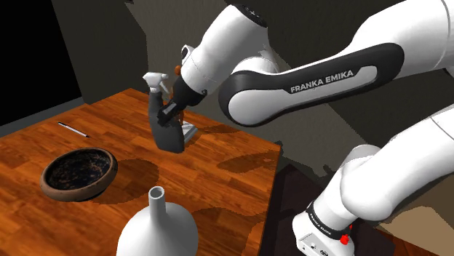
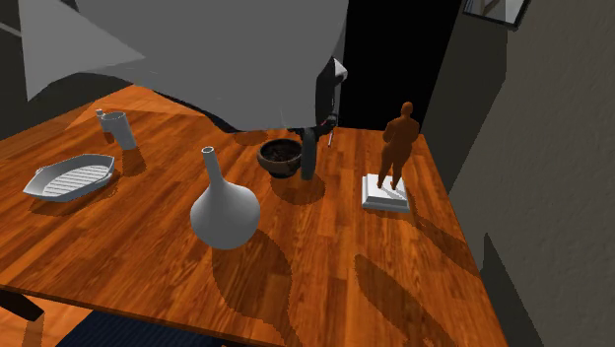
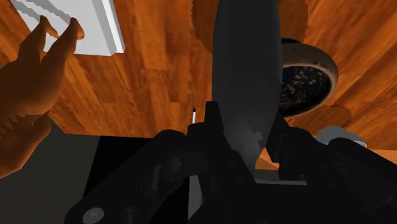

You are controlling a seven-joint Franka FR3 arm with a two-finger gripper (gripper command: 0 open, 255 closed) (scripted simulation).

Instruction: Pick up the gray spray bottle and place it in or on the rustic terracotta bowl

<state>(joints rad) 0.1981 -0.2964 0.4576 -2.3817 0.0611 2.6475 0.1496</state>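
Clamping the dark grey spray bottle (image 1: 167, 127) w/ its pale trigger head, the black two-finger gripper (image 1: 170, 110) sits about mid-table in the shoulder view. Its fingers are closed on the bottle's body, and the bottle leans a little. Can't tell if the bottle's foot touches the brown wood table (image 1: 233, 167). A round dark-brown bowl (image 1: 78, 173) w/ a speckled black inside lies toward the table's side at the view's left, apart from the bottle. A white long-necked vase (image 1: 156, 225) stands at the near edge. A thin grey pen-like stick (image 1: 73, 129) lies beyond the bowl. The white arm (image 1: 305, 80) arches in from the view's right.

Second ext. view: the bottle (image 2: 309, 156) stands just beside the bowl (image 2: 280, 155), on its right, both toward the far edge. A brown human figurine (image 2: 398, 146) on a white square base (image 2: 384, 194) stands near the right edge. A grey ribbed oval dish (image 2: 69, 177) and a grey cup (image 2: 116, 128) are near the left edge, w/ the vase (image 2: 225, 202) mid-table.

Wrist view: the black fingers (image 3: 213, 127) grip the bottle (image 3: 245, 76) from both sides. The bowl (image 3: 305, 79) lies to one side of it, figurine (image 3: 25, 95) and base (image 3: 83, 25) to the other.
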